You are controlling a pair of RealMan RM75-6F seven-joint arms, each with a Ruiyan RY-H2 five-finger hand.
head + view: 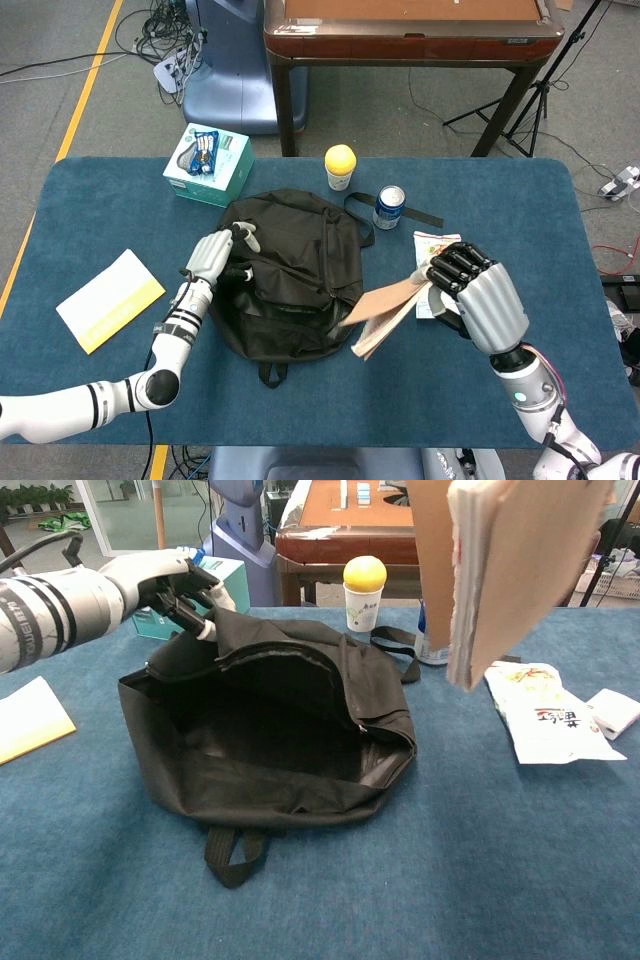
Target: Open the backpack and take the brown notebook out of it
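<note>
The black backpack point(290, 275) lies in the middle of the blue table, its zipped mouth gaping open point(270, 730) and its inside dark. My left hand point(212, 255) grips the upper left rim of the opening point(165, 580). My right hand point(478, 295) holds the brown notebook point(385, 315) by its right end, to the right of the bag. In the chest view the notebook point(510, 570) hangs high above the table, outside the backpack, pages fanning slightly; the right hand itself is hidden there.
A teal tissue box point(208, 165), a cup topped with a yellow ball point(340, 165) and a drinks can point(389, 207) stand behind the bag. A snack packet point(545, 715) lies under the raised notebook. A yellow-and-white booklet point(110, 298) lies at the left.
</note>
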